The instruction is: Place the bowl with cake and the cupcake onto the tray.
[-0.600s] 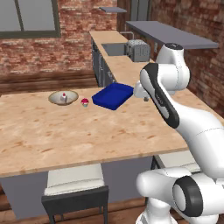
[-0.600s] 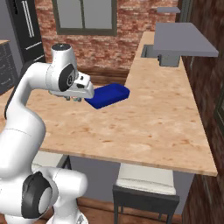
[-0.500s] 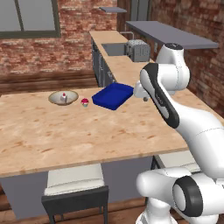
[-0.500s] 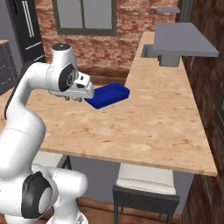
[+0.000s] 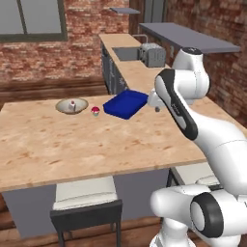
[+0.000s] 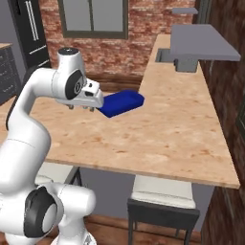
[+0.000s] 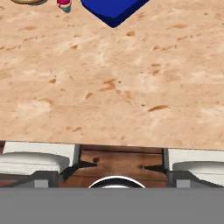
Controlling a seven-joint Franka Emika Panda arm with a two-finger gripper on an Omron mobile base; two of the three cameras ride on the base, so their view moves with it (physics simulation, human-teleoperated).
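The gripper (image 6: 85, 107) hung wide open and empty above the counter (image 5: 72, 144) — nothing had shifted over the last half second, so no item was yet moved. The tray (image 5: 125, 104) lay just beyond it; the bowl (image 5: 72, 105) and cupcake (image 5: 95, 111) sat farther left, the cupcake close beside the tray.

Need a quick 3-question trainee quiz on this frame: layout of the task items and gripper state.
1. True or false: the tiny red-topped cupcake already sits on the rectangular deep-blue tray.
2. What lies between the wide shallow grey-tan bowl with the cake slice and the tray?
A. a toaster
B. the cupcake
C. a stool
3. Fill in: the two-finger gripper is ____ and holds nothing.

Key: 1 false; 2 B; 3 open.
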